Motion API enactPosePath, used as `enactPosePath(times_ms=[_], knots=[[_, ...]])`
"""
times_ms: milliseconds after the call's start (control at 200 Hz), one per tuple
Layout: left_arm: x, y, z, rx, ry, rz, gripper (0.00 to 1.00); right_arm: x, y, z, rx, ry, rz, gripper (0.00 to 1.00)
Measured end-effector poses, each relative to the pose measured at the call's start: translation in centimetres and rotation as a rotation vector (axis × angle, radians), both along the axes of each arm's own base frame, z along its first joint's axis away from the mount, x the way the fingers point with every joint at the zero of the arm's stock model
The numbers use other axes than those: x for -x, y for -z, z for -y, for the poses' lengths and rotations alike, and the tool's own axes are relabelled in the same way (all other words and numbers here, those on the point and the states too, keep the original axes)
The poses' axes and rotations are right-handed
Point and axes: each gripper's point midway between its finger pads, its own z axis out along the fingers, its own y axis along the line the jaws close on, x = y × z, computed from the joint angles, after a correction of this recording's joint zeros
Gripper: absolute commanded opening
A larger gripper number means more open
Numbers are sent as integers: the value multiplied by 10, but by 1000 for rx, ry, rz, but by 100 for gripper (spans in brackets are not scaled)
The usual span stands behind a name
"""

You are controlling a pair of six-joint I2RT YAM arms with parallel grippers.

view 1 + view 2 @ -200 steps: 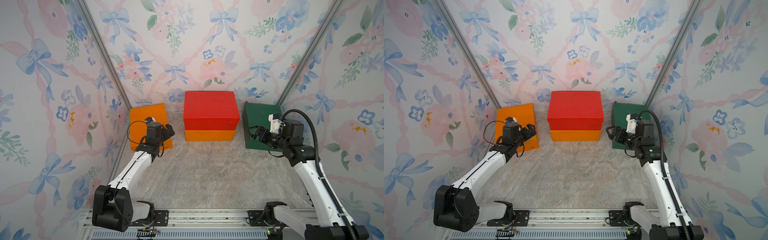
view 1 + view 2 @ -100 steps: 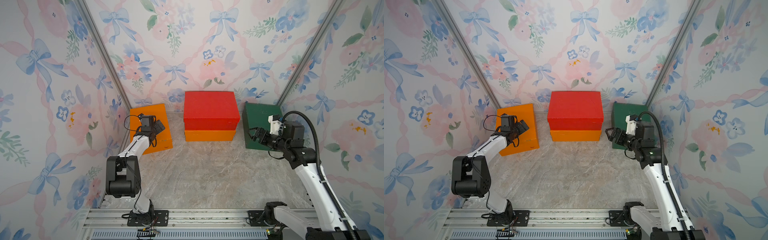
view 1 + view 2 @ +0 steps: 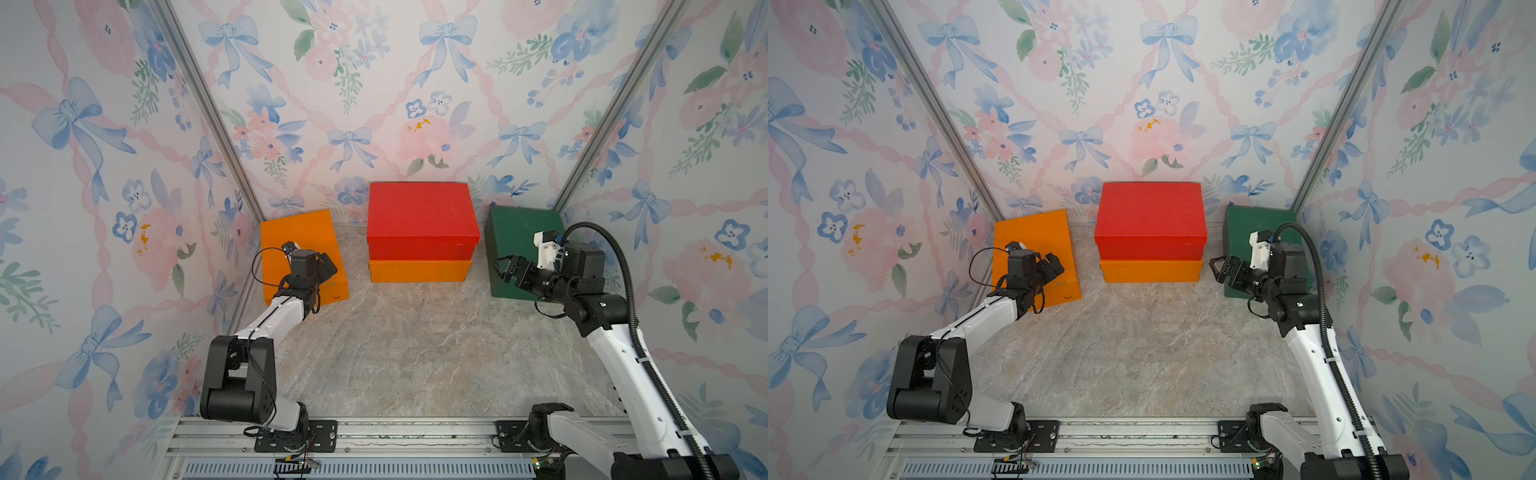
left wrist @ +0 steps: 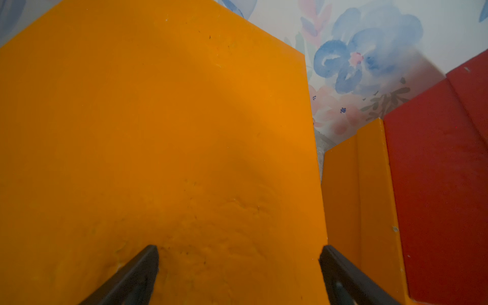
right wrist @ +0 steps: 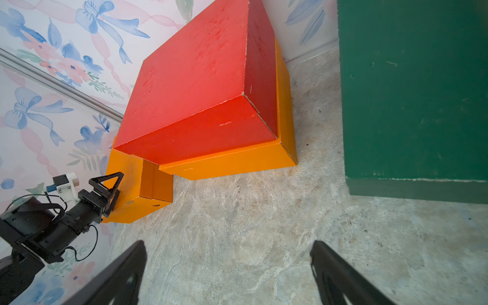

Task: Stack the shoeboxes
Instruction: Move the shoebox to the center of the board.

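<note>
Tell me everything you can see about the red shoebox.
The red shoebox is a rectangular lidded cardboard box in matte red paint, scuffed on top and chipped pale along some edges. Its lid is on. It lies flat and level on top of the middle orange shoebox, close to the back wall.

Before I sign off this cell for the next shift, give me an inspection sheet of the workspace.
Surface: marbled tabletop, no spills seen.
Job's things: red box on middle orange box; left orange box and green box stand apart, unstacked.
Clutter: nothing seen.
Grippers: left gripper open at left orange box; right gripper open beside green box; both hold nothing.
Cables: thin black cable loops at left wrist; ribbed hose runs along right arm.
Surroundings: floral walls on three sides; metal rail at front.
</note>
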Motion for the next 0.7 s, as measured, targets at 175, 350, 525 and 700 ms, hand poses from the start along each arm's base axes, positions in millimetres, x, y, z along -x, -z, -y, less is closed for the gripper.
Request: enactPosePath(times_ms=[175, 350, 525, 700], knots=[[20, -3, 32, 41, 55, 49, 98, 0, 0, 0, 0, 0, 0, 97], [43, -7, 59, 99, 105, 71, 98, 0, -1, 0, 0, 0, 2, 97], [65, -9, 87, 146, 159, 86, 98, 2, -4, 0, -2, 0, 14, 97], [85, -10, 112, 197, 190, 107, 98, 6, -10, 0, -6, 2, 30, 97]])
